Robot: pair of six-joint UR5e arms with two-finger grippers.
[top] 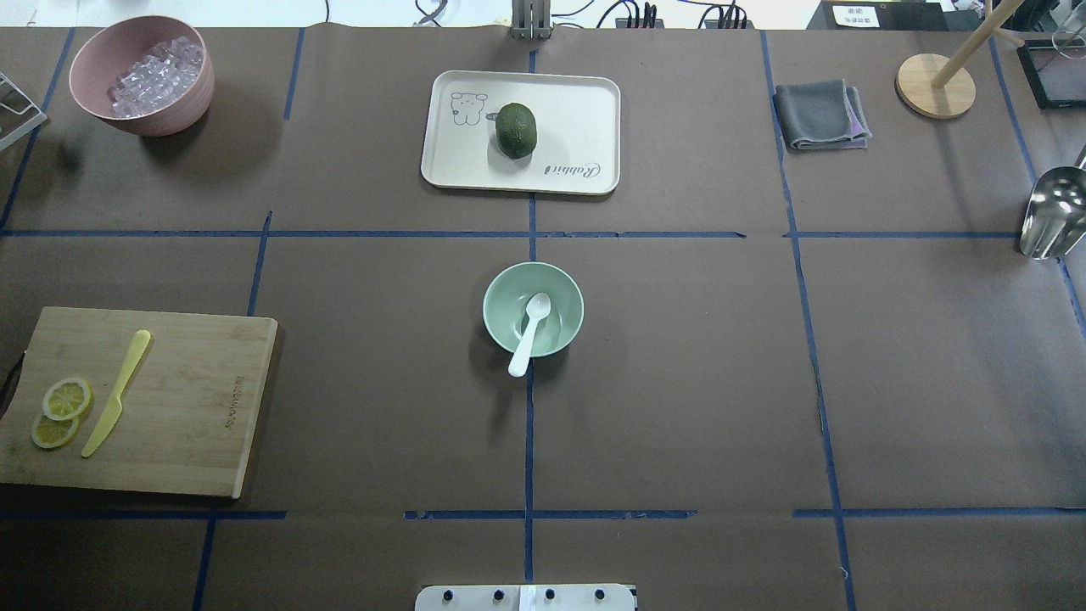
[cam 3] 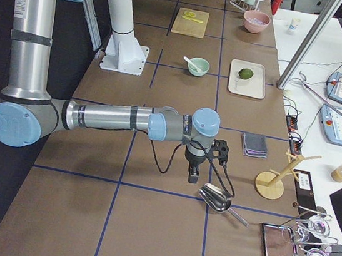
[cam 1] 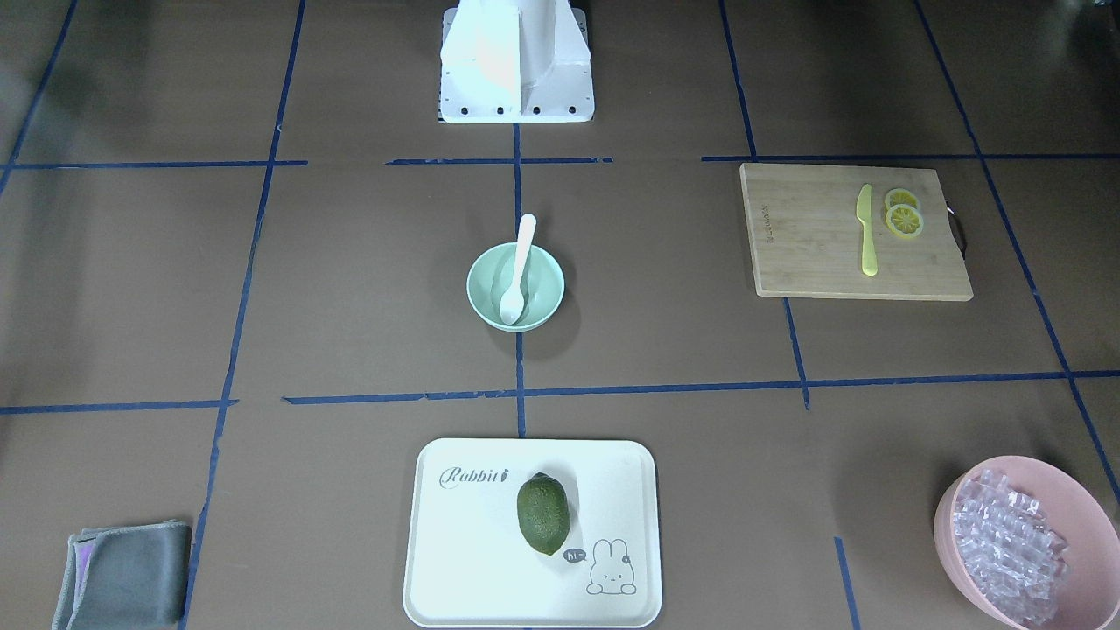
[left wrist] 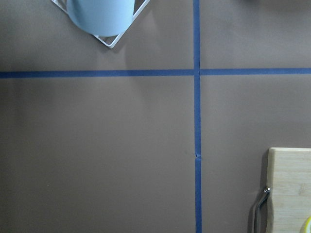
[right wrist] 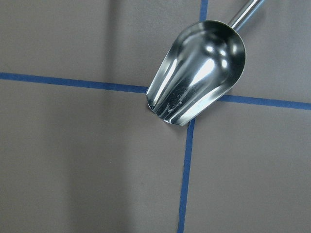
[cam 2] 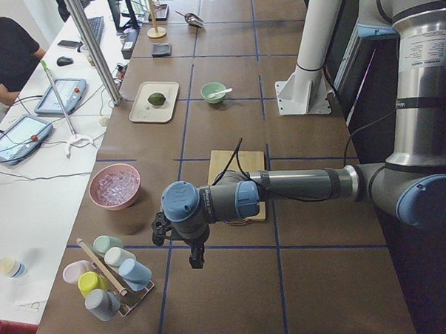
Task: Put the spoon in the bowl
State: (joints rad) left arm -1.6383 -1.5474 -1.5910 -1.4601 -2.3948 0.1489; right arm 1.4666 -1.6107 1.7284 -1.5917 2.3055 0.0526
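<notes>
The white spoon (cam 1: 518,267) lies in the mint-green bowl (cam 1: 547,280) at the table's middle. Its scoop rests on the bowl's bottom and its handle leans over the rim toward the robot. Both also show in the overhead view, spoon (top: 531,331) and bowl (top: 509,293). My left gripper (cam 2: 197,257) hangs over the table's left end, far from the bowl, and shows only in the exterior left view. My right gripper (cam 3: 193,176) hangs over the right end, seen only in the exterior right view. I cannot tell whether either is open or shut.
A bamboo cutting board (top: 195,399) holds a yellow knife (top: 117,393) and lemon slices. A white tray (top: 560,110) bears a green fruit. A pink bowl (top: 140,76) of clear chunks, a grey cloth (top: 819,114), a metal scoop (right wrist: 197,92) and a cup rack (cam 2: 109,279) stand around.
</notes>
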